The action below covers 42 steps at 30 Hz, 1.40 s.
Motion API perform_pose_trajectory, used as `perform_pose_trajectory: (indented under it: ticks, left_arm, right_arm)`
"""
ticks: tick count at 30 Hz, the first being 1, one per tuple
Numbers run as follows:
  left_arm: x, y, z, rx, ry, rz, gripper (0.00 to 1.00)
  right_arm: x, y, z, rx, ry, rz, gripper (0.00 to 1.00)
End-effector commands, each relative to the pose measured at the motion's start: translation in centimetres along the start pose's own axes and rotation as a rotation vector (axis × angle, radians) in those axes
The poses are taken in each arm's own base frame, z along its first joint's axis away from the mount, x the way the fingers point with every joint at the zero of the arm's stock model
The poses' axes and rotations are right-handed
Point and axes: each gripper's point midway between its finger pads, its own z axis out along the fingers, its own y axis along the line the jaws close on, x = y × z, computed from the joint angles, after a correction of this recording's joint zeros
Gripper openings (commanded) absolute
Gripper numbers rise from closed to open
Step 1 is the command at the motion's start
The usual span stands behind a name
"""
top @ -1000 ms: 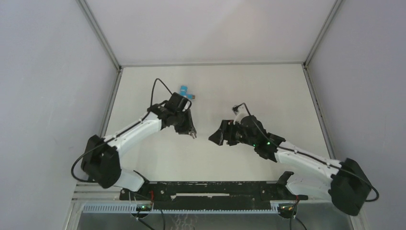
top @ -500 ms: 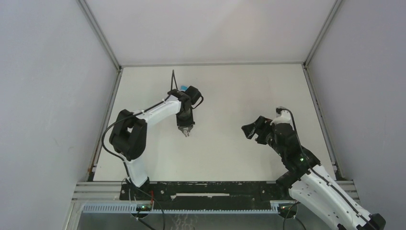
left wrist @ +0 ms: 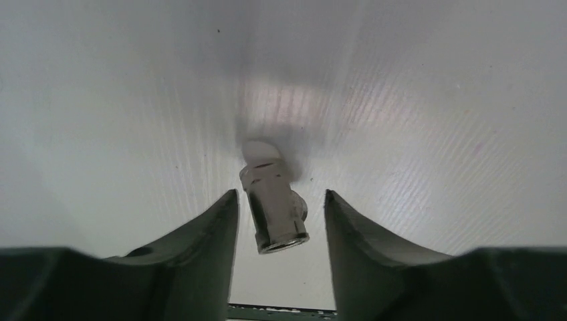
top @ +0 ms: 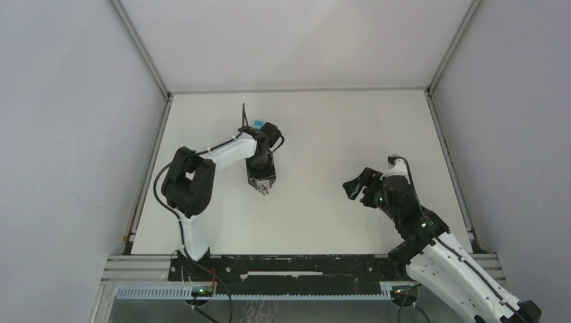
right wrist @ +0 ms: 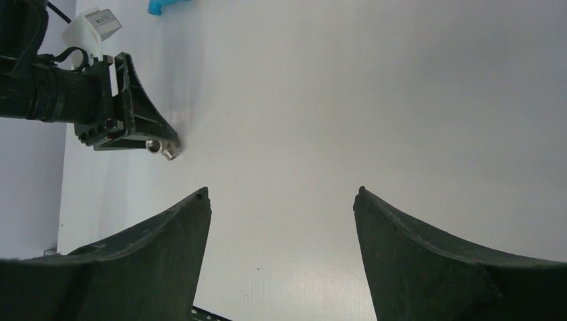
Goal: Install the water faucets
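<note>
The fitting (left wrist: 274, 207) free, blue tap (right wrist: 160, 7) unjoined.
My left gripper (left wrist: 281, 194) gapes round it; right gripper (right wrist: 281, 194) spread, empty. Next: seize fitting.

No legible txt, brand, nos. or signs in any view, only candidate a small white tag (right wrist: 93, 25) atop the left arm (right wrist: 40, 93) by its wrist, faint grey marks on it, too small and blurred to read

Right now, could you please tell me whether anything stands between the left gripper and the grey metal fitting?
Nothing visible does: the grey metal fitting sits directly between the open jaws of the left gripper.
</note>
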Motion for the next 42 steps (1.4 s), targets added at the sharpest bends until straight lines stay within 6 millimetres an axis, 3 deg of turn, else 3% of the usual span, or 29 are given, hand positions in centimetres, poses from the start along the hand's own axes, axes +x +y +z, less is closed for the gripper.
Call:
perform_pose_trajectory:
  ticks: [1, 6, 14, 20, 25, 28, 31, 37, 42]
  left_arm:
    - [-0.4, -0.3, 0.5, 0.012, 0.001, -0.015, 0.60]
    - [-1.4, -0.5, -0.9, 0.030, -0.050, -0.018, 0.65]
    - [-3.8, 0.0, -5.8, 0.050, -0.198, -0.015, 0.65]
    - [-1.7, 1.5, -7.8, 0.090, -0.257, 0.058, 0.65]
    - [2.0, 2.6, -5.6, 0.140, -0.224, 0.163, 0.66]
    - [2.9, 2.8, -3.6, 0.116, -0.168, 0.206, 0.76]
    - [3.0, 2.5, -1.9, 0.091, -0.140, 0.214, 0.77]
    - [2.5, 1.9, 0.3, 0.066, -0.120, 0.165, 0.65]
    - [3.4, 2.2, 2.1, 0.036, -0.065, 0.142, 0.63]
  right_arm:
    - [-0.9, 0.5, -0.2, -0.018, -0.034, 0.022, 0.84]
    - [-0.9, 0.5, -0.4, -0.018, -0.039, 0.025, 0.84]
    - [-1.0, 0.6, -0.2, -0.021, -0.039, 0.025, 0.84]
    - [-0.8, 1.0, 0.1, -0.032, -0.027, 0.027, 0.84]
    - [-0.8, 1.4, 0.5, -0.047, -0.019, 0.022, 0.83]
    - [-0.7, 1.7, 0.7, -0.057, -0.012, 0.022, 0.83]
    - [-0.7, 1.7, 0.7, -0.060, -0.012, 0.024, 0.83]
    - [-0.7, 1.2, 0.3, -0.043, -0.019, 0.030, 0.83]
    - [-0.6, 0.8, -0.1, -0.029, -0.018, 0.029, 0.83]
